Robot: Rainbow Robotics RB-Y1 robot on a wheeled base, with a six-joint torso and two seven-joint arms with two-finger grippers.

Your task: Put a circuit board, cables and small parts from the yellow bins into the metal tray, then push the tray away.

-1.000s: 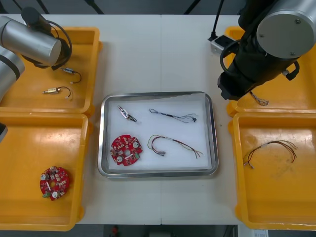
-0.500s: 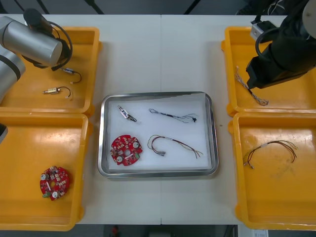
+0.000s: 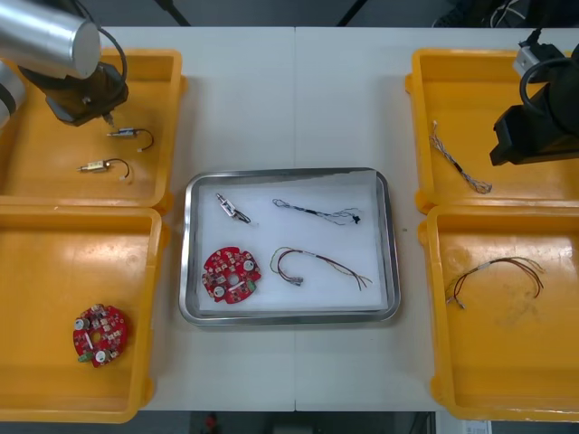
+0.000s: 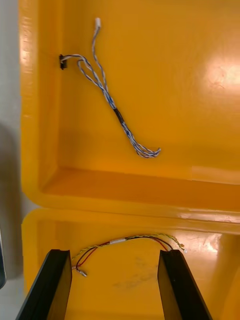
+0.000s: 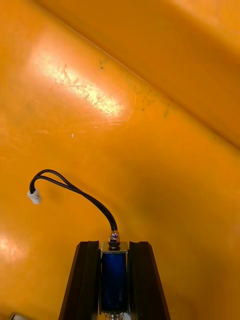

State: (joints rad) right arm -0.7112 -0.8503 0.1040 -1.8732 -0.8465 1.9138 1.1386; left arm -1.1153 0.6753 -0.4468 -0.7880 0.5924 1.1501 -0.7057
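Left tool pinches blue-bodied part (black-wired)

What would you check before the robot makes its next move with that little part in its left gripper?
1. Grip: left gripper shut on the small metal part: ok.
2. The part's black wire lies loose on the far left bin floor, snagged on nothing: ok.
3. Room in the metal tray: bare white floor beside the circuit board and two cables: ok.
4. Right gripper open over the far right bin, away from the tray: ok.
5. Part lifted off the bin floor: cannot tell.
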